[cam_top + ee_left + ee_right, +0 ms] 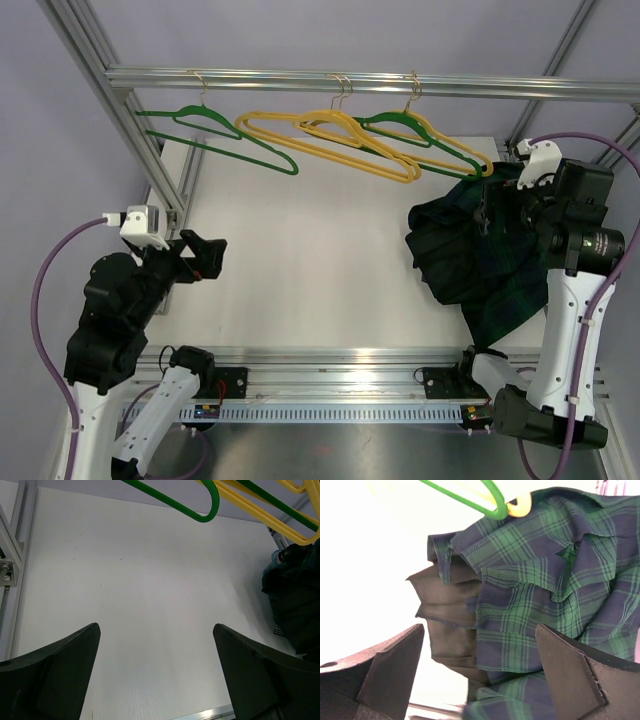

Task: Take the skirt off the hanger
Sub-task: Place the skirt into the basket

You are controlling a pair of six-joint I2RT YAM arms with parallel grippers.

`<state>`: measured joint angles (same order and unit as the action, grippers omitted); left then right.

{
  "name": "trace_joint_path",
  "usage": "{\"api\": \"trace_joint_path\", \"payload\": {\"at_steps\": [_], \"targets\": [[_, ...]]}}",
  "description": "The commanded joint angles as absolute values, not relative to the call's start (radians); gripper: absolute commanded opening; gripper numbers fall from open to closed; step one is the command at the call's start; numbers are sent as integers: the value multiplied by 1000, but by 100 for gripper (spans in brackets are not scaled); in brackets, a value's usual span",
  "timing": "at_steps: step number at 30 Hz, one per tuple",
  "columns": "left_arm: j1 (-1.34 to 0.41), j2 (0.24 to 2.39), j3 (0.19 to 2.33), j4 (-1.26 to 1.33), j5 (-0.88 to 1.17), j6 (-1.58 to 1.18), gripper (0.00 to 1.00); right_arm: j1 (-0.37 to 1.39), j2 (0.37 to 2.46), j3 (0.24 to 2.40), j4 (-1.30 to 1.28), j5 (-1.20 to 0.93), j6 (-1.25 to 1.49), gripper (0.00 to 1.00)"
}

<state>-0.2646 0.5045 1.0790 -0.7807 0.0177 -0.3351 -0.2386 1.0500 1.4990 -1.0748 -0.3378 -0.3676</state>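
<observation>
The plaid skirt (540,600) lies crumpled on the white tabletop (310,260) just ahead of the right tool (480,645), whose fingers stand spread wide with nothing between them, the cloth bunched under the tips of a green hanger (470,497) and a yellow hanger (330,140). The left tool (156,650) hangs over bare tabletop, equally spread and holding nothing, with the skirt well off to its right.

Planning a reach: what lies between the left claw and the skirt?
Bare white table between left claw and skirt, per the top view.

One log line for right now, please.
skirt: heaped on table, off hangers | right gripper: open above it | left gripper: open, empty
</observation>
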Motion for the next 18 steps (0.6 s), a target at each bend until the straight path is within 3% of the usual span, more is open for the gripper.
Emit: {"api": "trace_joint_path", "payload": {"at_steps": [1,9,18], "targets": [[-259,495,1121,-804,5,-307,99,-242,1040,1529,-1020,-316,-218,99],[-259,474,1115,-827,-54,-311,99,-242,1003,1462,-871,-85,-34,100],[-259,463,1111,-830,-69,-325,99,-242,997,1402,-842,-41,17,100]]}}
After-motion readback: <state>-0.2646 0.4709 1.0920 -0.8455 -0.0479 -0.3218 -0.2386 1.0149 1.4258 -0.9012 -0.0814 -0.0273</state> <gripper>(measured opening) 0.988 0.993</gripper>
